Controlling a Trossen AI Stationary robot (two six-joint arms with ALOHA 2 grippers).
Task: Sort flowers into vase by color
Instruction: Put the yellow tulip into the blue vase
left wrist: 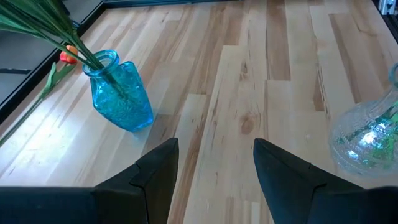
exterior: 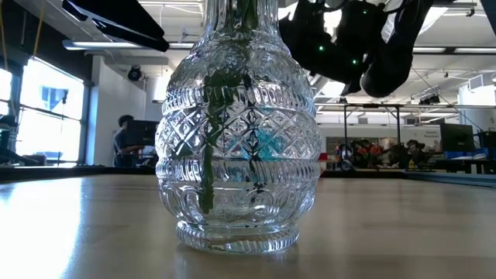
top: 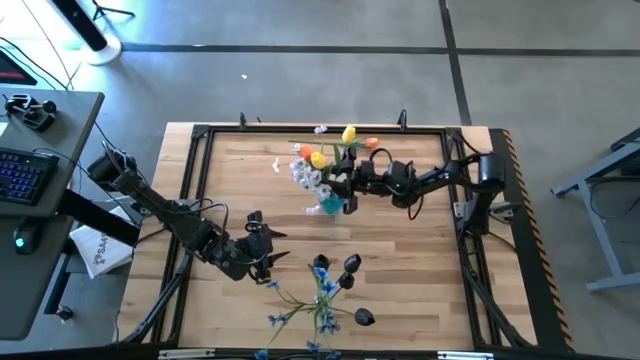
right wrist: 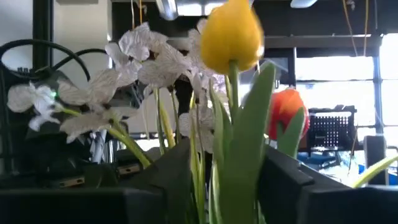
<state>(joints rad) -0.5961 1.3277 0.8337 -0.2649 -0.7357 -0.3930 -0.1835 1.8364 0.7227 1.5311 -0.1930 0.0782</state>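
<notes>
The blue vase (top: 330,205) stands mid-bench (top: 420,270) holding yellow and orange tulips (top: 347,134) and white sprays (top: 305,175). The right end effector (top: 346,186) sits just beside the vase, fingers spread around the yellow tulip's stem. The left end effector (top: 268,246), spread and empty, hovers well apart from the vase. Blue sprays (top: 322,290) and dark buds (top: 350,266) stand in a clear glass vase, near the bench edge.

left arm: well above table's near-left, left gripper (top: 268,243) fingers apart
right arm: stretched leftward, right gripper (top: 345,186) fingers parted
</notes>
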